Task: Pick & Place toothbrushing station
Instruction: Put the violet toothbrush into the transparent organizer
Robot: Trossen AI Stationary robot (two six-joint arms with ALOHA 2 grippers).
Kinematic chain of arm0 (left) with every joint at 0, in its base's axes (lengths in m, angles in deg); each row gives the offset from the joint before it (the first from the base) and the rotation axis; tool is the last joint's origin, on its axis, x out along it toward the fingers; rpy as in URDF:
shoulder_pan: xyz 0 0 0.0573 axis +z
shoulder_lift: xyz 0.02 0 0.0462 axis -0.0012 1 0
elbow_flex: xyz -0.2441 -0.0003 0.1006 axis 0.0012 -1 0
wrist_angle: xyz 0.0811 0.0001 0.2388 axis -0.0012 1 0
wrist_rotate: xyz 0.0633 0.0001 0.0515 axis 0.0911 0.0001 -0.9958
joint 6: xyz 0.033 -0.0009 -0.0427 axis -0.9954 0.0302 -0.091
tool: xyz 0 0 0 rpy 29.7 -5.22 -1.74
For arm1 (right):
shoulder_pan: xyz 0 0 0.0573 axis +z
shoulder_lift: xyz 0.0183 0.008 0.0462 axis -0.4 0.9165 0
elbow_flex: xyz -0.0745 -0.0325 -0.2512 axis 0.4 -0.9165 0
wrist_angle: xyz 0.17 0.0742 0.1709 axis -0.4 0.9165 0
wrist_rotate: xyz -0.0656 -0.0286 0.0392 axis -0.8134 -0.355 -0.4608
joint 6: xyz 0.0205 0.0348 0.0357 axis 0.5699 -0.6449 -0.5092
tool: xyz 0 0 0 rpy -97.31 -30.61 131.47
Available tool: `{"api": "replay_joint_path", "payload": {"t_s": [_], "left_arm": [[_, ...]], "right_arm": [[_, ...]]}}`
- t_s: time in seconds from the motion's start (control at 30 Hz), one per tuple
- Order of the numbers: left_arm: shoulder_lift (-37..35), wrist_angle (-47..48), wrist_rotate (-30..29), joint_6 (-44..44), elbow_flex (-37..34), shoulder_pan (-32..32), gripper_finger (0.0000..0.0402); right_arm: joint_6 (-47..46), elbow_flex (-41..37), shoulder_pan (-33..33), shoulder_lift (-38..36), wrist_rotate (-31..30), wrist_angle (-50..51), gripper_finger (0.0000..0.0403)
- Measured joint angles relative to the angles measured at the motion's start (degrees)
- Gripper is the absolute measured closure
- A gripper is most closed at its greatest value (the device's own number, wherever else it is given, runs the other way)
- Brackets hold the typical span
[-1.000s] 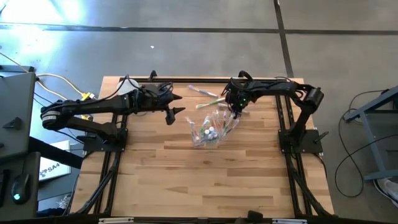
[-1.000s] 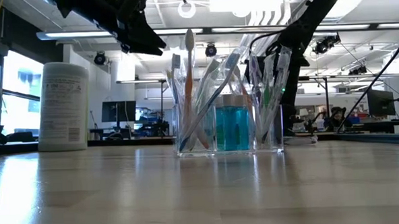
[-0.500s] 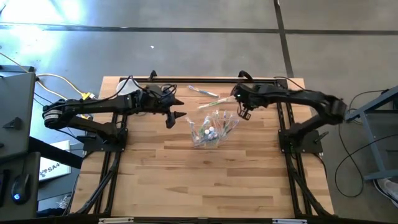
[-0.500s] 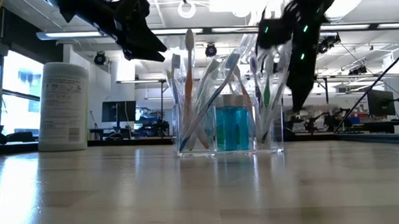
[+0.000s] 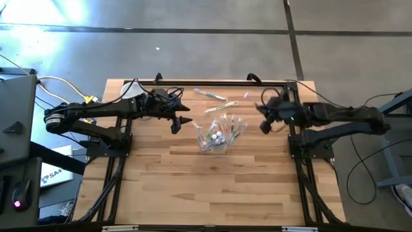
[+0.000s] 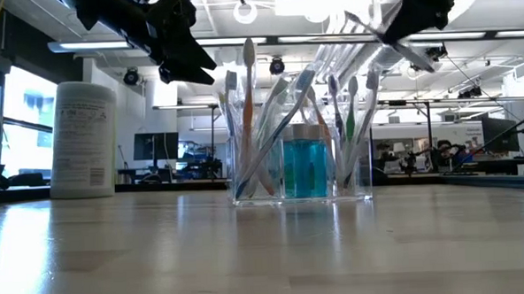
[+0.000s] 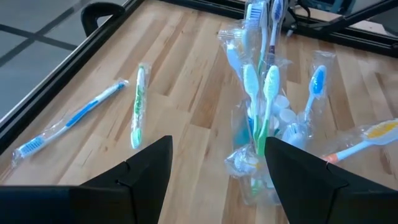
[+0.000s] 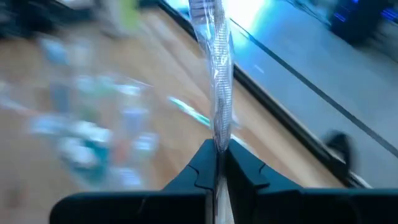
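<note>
The right gripper point(image 8: 217, 163) is pressed together on a clear-wrapped toothbrush point(image 8: 216, 74) that sticks up out of its fingertips. Off to its side, near the table's middle, stands the toothbrushing station point(image 5: 219, 132), crowded with brushes around a blue bottle point(image 6: 304, 167). Beyond the station, the left gripper point(image 5: 179, 119) hovers spread and empty. Two wrapped toothbrushes point(image 7: 84, 115) lie near it on the table point(image 5: 212, 187).

Your right wrist view smears the toothbrushing station point(image 8: 93, 134) into blur, the wrapped item point(image 8: 217, 93) runs off the frame's edge, and what's inside the wrapper is unreadable.
</note>
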Motion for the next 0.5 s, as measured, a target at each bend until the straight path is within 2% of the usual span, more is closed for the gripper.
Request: {"api": "replay_joint_path", "payload": {"t_s": [0.07, 0.2, 0.4, 0.5], "left_arm": [[0.0, 0.0, 0.0, 0.06, 0.0, 0.0, 0.0153], [0.0, 0.2, 0.27, 0.12, 0.0, 0.0, 0.0153], [0.0, 0.96, 0.33, 0.08, 0.0, -0.02, 0.0153], [0.0, 0.82, 0.33, -0.05, 0.0, -0.02, 0.0153]], "right_arm": [[-0.47, -3.3, 4.34, -2.3, 0.08, -5.41, 0.0396], [-0.33, -14.08, 12.79, -5.16, -1.76, -22.96, 0.0397], [9.86, -33.28, 21.24, -2.5, -1.97, -66.14, 0.0397], [15.61, -38.92, 21.85, 1.1, -1.34, -81.62, 0.0397]]}}
